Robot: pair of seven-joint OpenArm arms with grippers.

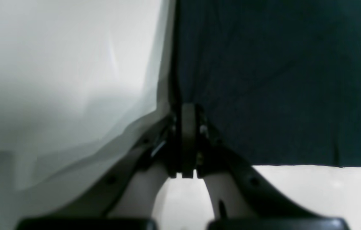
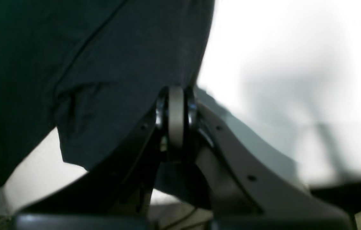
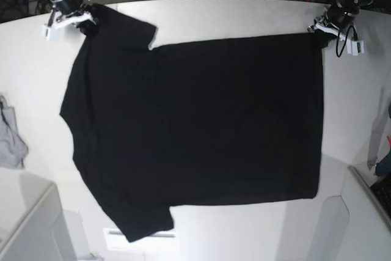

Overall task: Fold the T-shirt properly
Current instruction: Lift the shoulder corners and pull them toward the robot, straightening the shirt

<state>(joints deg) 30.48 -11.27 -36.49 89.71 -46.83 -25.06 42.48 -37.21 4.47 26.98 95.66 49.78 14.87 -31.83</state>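
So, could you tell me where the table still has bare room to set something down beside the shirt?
Bare table runs along the far edge between the two grippers, and again near the front edge below the T-shirt's hem side. The strip left of the shirt is partly taken by the grey cloth. The middle is fully covered by the shirt.

Left end effector (image 1: 188,140) seemingly pinching T-shirt (image 1: 279,80) edge

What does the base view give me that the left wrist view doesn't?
Only base: the whole T-shirt spread out with one edge lifted off the table, both sleeves, the right pincer at a shoulder corner, and a small grey cloth at the table's edge. Only left wrist: the left pincer shut on the shirt's edge, close up. Both: black fabric and white table.
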